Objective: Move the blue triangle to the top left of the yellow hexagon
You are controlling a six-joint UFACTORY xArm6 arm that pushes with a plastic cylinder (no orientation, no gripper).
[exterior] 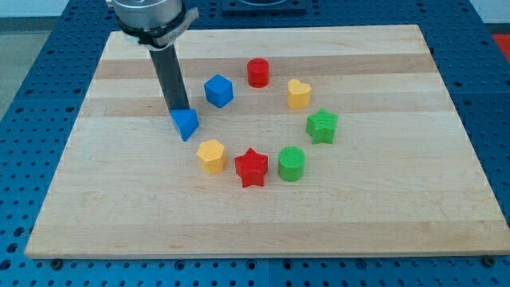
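The pale wooden board point(263, 215) fills the view, and on it a loose ring of small plastic blocks sits around the centre. My tip point(180, 109), the lower end of the straight dark rod, is down at the upper-left edge of the blue triangle block point(185, 123), touching it or as good as. There is no claw on this rig, only the rod, so nothing is spread or pinched. The triangle already lies up and to the left of the yellow hexagon block point(211, 155), near it but apart. So the danger now is overshoot: push further toward the view's bottom right and the triangle runs into the hexagon and shoves the reference itself, perhaps on into the red star block point(251, 167) beside it. An off-centre push would spin the wedge and let it slip past the rod. The blue cube block point(218, 90) sits just right of the rod; a sideways sweep would clip it
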